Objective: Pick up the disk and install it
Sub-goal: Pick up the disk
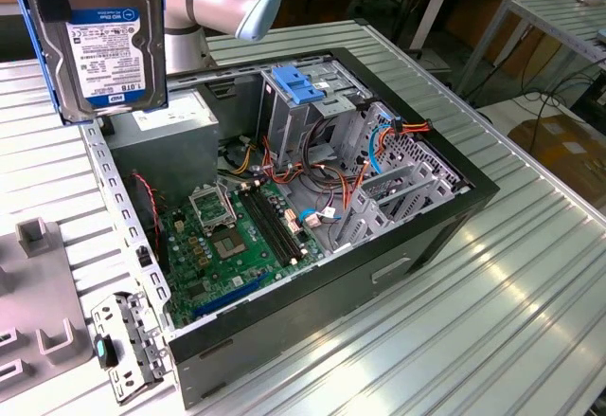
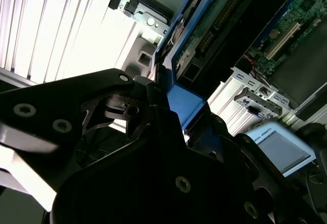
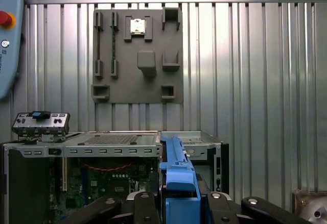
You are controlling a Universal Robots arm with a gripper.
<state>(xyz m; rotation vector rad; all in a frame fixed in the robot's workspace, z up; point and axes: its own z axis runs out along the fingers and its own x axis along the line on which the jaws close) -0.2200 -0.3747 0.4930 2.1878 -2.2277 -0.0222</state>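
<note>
The disk [image 1: 99, 42] hangs high above the table at the exterior view's left. It stands on edge, its white-and-blue label facing the camera and blue rails along its sides. In both wrist views my gripper [image 3: 179, 199] is shut on it, with black fingers [image 3: 145, 203] pressing the blue-railed disk [image 3: 178, 175] from both sides. In the second wrist view the disk [image 2: 186, 101] runs out from the gripper [image 2: 171, 109] over the case. The open computer case [image 1: 464, 189] lies below, with its drive cage and blue latch [image 1: 298, 84] at the back.
A grey power supply box [image 1: 170, 136] fills the case's far left corner under the disk. The motherboard [image 1: 227, 236] and loose cables [image 1: 379, 151] lie inside. A grey fixture plate [image 1: 38, 312] rests on the ribbed table, and a metal bracket [image 1: 123, 345] juts out from the case's rim.
</note>
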